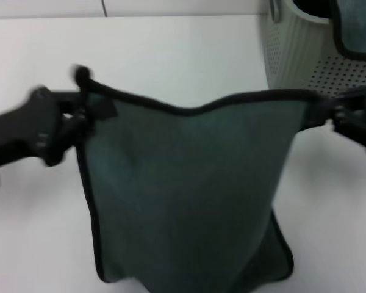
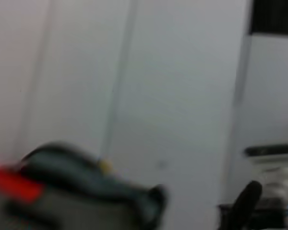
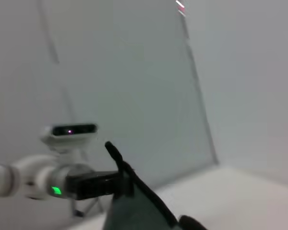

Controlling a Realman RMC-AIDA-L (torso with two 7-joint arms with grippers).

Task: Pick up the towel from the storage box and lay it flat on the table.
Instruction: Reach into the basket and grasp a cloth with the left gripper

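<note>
The towel [image 1: 189, 183], dark grey-green with a black piped edge, hangs spread out between my two grippers above the table [image 1: 171, 55]. My left gripper [image 1: 79, 113] is shut on the towel's upper left corner, where the small black loop [image 1: 80, 73] sticks up. My right gripper [image 1: 329, 113] is shut on the upper right corner. The towel's lower edge hangs near the table at the front. The storage box [image 1: 293, 55] stands at the back right. The right wrist view shows the towel's top edge [image 3: 134, 201] and the left gripper [image 3: 93, 184] beyond it.
A second, lighter blue-teal black-edged cloth [image 1: 354, 27] hangs over the storage box's rim. The white table reaches far to the left and back. The left wrist view shows a blurred bit of towel [image 2: 86, 177] and walls.
</note>
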